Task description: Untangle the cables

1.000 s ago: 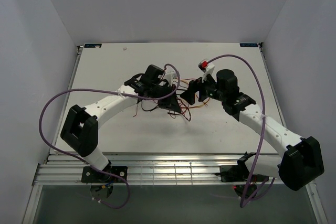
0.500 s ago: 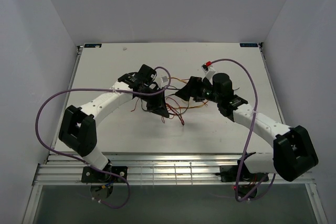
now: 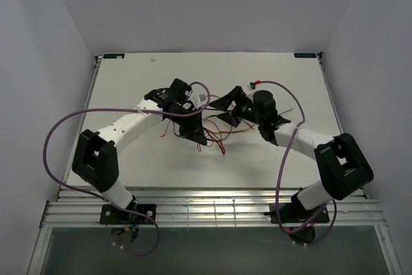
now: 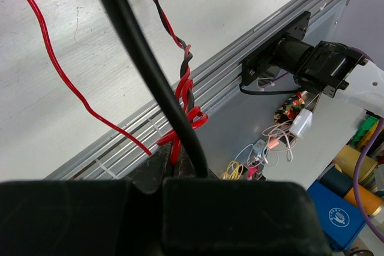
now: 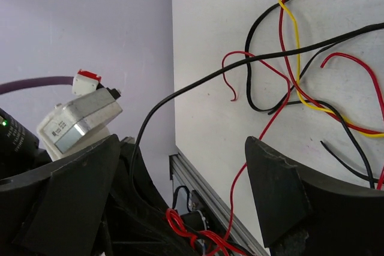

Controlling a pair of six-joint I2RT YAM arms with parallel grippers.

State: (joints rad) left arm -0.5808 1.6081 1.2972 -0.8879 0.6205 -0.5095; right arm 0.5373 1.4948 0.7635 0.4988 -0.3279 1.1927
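Thin red, black and yellow cables lie tangled on the white table between the two grippers. My left gripper is shut on a twisted red-and-black bunch. A black cable runs up from its jaws, and its gripper point is in the left wrist view. My right gripper is open wide and empty, just right of the left one. In the right wrist view yellow, red and black cables spread on the table beyond its fingers.
An aluminium rail runs along the table's near edge. The right arm's base mount and loose small wiring hang below it. White walls enclose the table on three sides. The left arm's camera block sits close to my right gripper.
The right arm has folded in and its gripper has moved left toward the tangle. The left gripper shifted slightly left with the cables, then held still.
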